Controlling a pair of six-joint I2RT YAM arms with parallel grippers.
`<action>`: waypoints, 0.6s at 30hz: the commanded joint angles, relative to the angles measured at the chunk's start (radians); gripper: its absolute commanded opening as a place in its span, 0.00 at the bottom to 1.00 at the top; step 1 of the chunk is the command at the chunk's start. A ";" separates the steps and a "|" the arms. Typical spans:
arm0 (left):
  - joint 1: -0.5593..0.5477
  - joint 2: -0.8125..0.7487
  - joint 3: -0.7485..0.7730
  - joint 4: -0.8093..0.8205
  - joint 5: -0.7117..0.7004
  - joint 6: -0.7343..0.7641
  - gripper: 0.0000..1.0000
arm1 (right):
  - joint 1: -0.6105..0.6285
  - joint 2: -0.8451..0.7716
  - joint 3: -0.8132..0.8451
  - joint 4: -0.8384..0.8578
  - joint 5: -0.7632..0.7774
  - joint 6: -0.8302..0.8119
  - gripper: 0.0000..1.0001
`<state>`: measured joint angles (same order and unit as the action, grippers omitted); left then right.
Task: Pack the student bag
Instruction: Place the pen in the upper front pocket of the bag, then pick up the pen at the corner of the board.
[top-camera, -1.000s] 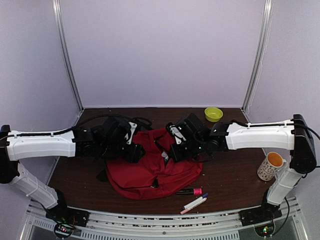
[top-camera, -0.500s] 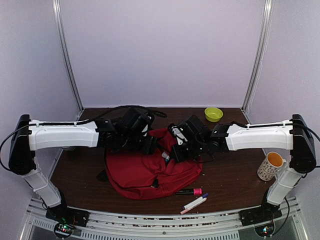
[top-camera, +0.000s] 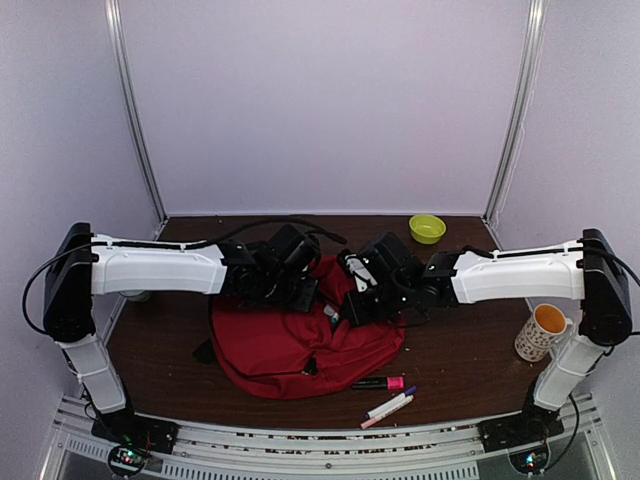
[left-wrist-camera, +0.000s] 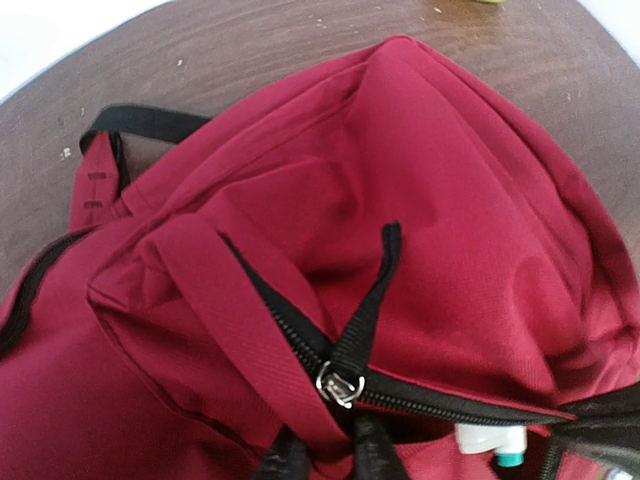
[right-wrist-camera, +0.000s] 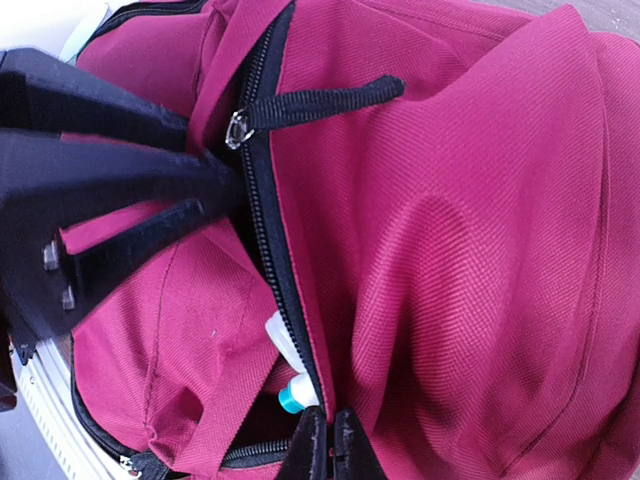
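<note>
The dark-red student bag (top-camera: 290, 345) lies in the middle of the table with its top zipper partly open. My left gripper (left-wrist-camera: 332, 448) is shut on the red fabric flap just below the metal zipper slider (left-wrist-camera: 340, 385) and its black pull strap (left-wrist-camera: 375, 290). My right gripper (right-wrist-camera: 330, 452) is shut on the bag's edge further along the zipper (right-wrist-camera: 275, 260). A white bottle with a teal cap (right-wrist-camera: 298, 388) shows inside the opening. In the top view both grippers meet over the bag's top, left (top-camera: 300, 292) and right (top-camera: 348, 310).
A pink-and-black marker (top-camera: 380, 383) and a white pen (top-camera: 388, 406) lie in front of the bag. A green bowl (top-camera: 427, 228) sits at the back right, and a patterned mug (top-camera: 543, 332) stands by the right arm's base.
My left arm has swung right and forward onto the bag's zipper, and its jaws have gone from open to shut on the fabric. The right gripper has kept its hold.
</note>
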<state>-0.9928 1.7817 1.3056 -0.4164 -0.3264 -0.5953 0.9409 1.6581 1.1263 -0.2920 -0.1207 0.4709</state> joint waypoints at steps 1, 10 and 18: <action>-0.003 -0.020 -0.002 0.018 -0.032 0.031 0.08 | -0.009 -0.016 -0.013 -0.014 -0.014 -0.002 0.05; 0.003 -0.120 -0.053 -0.013 0.029 0.105 0.00 | -0.010 0.009 0.015 -0.003 -0.071 -0.008 0.05; 0.018 -0.228 -0.118 -0.017 0.128 0.202 0.00 | -0.002 0.041 0.047 0.004 -0.106 0.000 0.06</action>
<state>-0.9844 1.6165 1.2118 -0.4347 -0.2661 -0.4652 0.9360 1.6764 1.1400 -0.2844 -0.2062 0.4706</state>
